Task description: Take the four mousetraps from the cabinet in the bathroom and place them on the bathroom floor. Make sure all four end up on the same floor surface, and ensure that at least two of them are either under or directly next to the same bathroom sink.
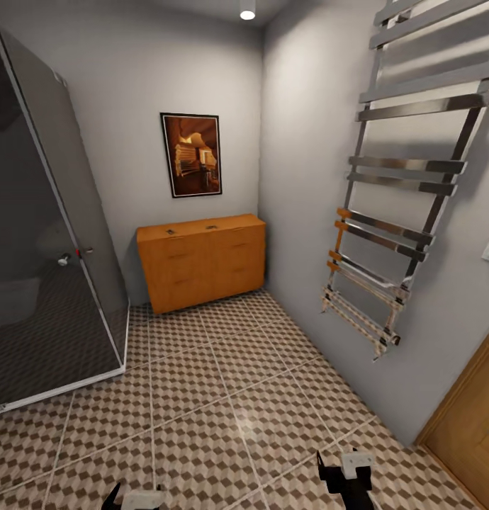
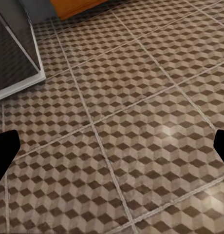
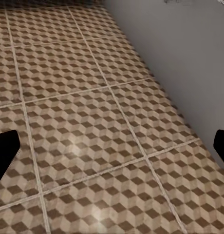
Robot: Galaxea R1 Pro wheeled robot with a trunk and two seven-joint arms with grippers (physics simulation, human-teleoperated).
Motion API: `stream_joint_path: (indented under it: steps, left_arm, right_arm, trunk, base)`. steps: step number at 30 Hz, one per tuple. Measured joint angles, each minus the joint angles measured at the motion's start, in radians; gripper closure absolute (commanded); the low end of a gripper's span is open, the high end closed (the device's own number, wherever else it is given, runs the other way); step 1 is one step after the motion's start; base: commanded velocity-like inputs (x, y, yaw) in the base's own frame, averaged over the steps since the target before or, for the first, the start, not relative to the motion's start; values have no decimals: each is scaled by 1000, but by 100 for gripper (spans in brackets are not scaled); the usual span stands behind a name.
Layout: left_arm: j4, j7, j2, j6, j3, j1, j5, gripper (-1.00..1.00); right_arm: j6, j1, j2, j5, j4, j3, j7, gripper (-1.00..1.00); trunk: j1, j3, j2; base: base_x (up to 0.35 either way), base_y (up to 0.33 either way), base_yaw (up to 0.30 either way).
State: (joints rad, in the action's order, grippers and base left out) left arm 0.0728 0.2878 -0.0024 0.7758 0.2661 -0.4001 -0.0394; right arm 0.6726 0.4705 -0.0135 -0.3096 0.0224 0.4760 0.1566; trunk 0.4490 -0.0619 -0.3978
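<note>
While far ahead of both grippers, cabinet [image 1: 202, 261] w/ 2 mousetraps [image 1: 171, 231] on top; L [image 2: 112, 146] & R [image 3: 112, 146] fingers wide apart

Room evenly and moderately lit by a ceiling spotlight [image 1: 247, 9], soft pale glare thrown on the bathroom floor [image 1: 237, 425] tiles, faint shadows cast behind the towel rail [image 1: 400, 212], shapes stretched at the head view's edges, wrist renders slightly soft.

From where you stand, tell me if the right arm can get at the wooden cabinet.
Probably not. The cabinet stands against the far wall, several floor tiles ahead of the right gripper. Nothing blocks the path; drive closer first.
</note>
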Motion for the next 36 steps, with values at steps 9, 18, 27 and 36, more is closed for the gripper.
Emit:
stream_joint_path:
  steps: [9,18,27,36]
  left_arm:
    - [0,0,0,0,0,0,-1,-100]
    - [0,0,0,0,0,2,0,-100]
    - [0,0,0,0,0,1,-1,-100]
    - [0,1,0,0,0,2,-1,-100]
  right_arm:
    - [1,0,11,0,0,1,-2,-100]
    - [-1,-1,19,2,1,0,-3,-100]
    - [-1,-1,23,2,0,0,-3,-100]
    - [-1,0,24,2,0,0,-2,-100]
  trunk:
    - [0,0,0]
    - [0,0,0]
    - [0,0,0]
    - [0,0,0]
  base:
    - [258,-174,73]
    - [281,-158,2]
    - [287,-51,3]
    - [290,-4,165]
